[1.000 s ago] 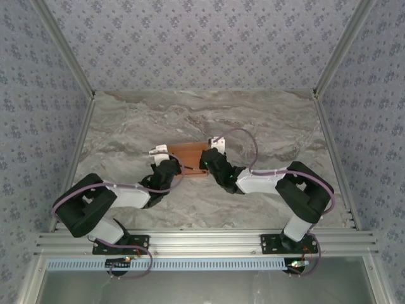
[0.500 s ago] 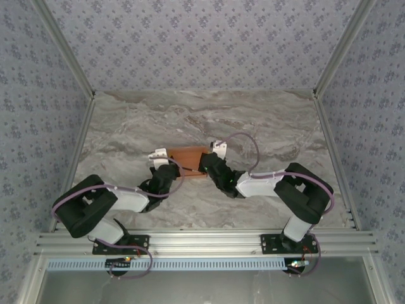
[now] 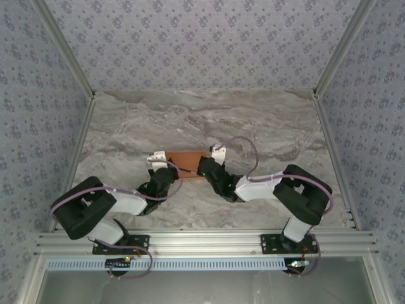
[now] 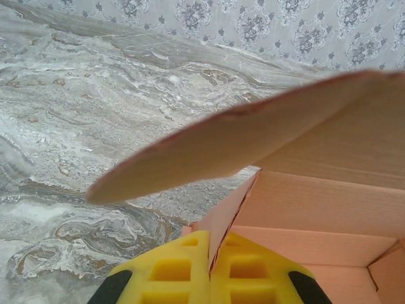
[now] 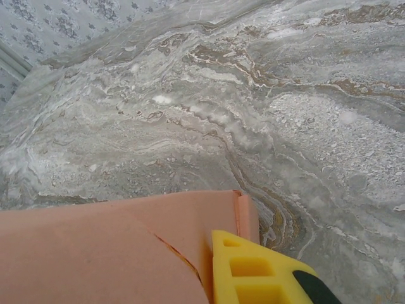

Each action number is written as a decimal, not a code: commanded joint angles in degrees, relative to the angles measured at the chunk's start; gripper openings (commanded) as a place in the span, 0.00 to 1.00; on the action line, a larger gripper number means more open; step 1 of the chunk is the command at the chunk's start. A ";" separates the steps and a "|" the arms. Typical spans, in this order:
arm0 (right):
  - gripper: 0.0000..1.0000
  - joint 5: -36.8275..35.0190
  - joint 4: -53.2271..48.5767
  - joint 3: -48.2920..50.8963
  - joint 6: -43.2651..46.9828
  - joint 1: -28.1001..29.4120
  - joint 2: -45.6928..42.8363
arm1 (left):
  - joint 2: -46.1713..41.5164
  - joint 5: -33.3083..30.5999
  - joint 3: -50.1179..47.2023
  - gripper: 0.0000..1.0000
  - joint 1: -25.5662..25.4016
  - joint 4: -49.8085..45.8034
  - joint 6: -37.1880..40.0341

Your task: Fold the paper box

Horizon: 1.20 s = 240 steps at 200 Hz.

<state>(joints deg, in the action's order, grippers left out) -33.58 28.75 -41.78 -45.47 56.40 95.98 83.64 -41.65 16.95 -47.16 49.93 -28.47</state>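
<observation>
**Salmon card half-formed, pinched at both ends**

Nearest, the left gripper (image 4: 209, 263) is clenched on a side wall at the left end of the paper box (image 3: 188, 156). The right gripper (image 3: 204, 166) looks clamped on its right end. Walls stand and a rounded flap (image 4: 209, 149) hangs open above an empty-looking interior. Closing that flap seems next. Marble table (image 3: 190, 120) lies beyond.

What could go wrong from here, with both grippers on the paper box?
1. The left gripper pinches just one thin wall of the paper box; the card could slip out or crumple.
2. A dark cut line runs through the card close to the right gripper; pulling may tear it there.
3. The rounded flap hangs loose above the open box and may fold the wrong way.
</observation>
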 commanded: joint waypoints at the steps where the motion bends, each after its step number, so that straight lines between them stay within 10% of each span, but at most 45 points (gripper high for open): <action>1: 0.11 -5.46 -5.46 2.05 -2.91 0.35 0.87 | -0.75 -4.84 -2.44 0.04 0.39 -4.49 0.27; 152: 0.10 -9.53 -6.16 1.79 -2.31 2.35 2.88 | -5.56 -4.64 -4.03 0.21 0.36 -9.42 -1.54; 240: 0.10 -10.36 -7.06 1.09 -1.31 2.35 2.74 | -17.93 1.13 -3.99 0.53 0.48 -24.64 -3.18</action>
<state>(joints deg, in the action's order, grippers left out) -39.31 28.08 -41.08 -45.87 59.40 97.19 69.32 -39.51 14.02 -47.35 33.78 -30.68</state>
